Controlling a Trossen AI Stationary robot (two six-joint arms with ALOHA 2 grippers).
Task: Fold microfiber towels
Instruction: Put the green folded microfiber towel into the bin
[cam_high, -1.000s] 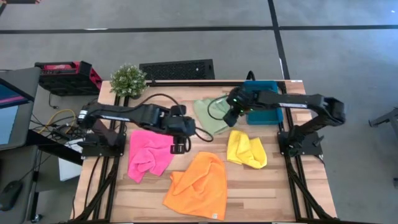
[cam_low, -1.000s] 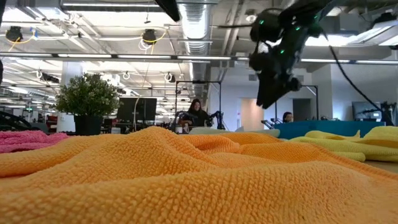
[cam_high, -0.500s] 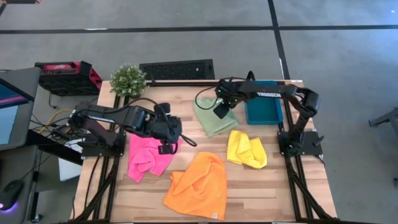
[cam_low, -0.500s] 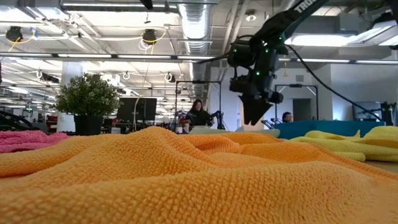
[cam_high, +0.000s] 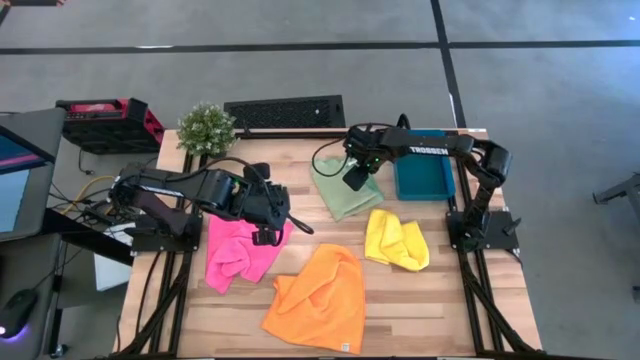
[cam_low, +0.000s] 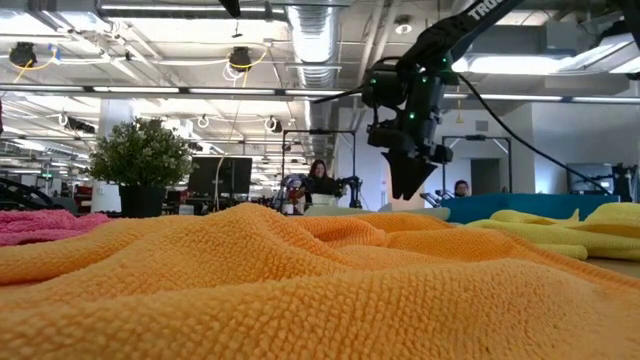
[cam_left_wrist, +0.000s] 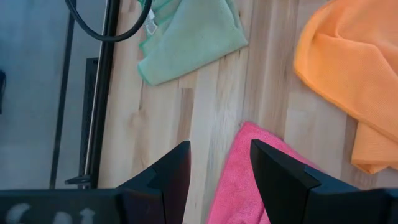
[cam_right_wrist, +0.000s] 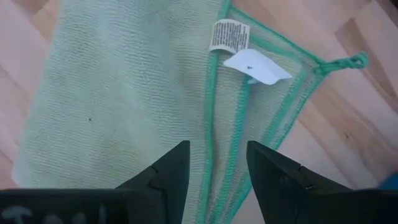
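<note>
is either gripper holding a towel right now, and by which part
Nothing is held. The left gripper is open above the hot pink towel; the right gripper open above the sage green towel.

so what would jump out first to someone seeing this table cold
Four bright microfiber cloths scattered on the wooden table: a crumpled orange towel at the front, a hot pink towel on the left, a bunched yellow towel on the right, and a sage green towel toward the back. The right gripper hangs open over the green one's tagged corner, while the left gripper is open above the pink one's edge.
</note>
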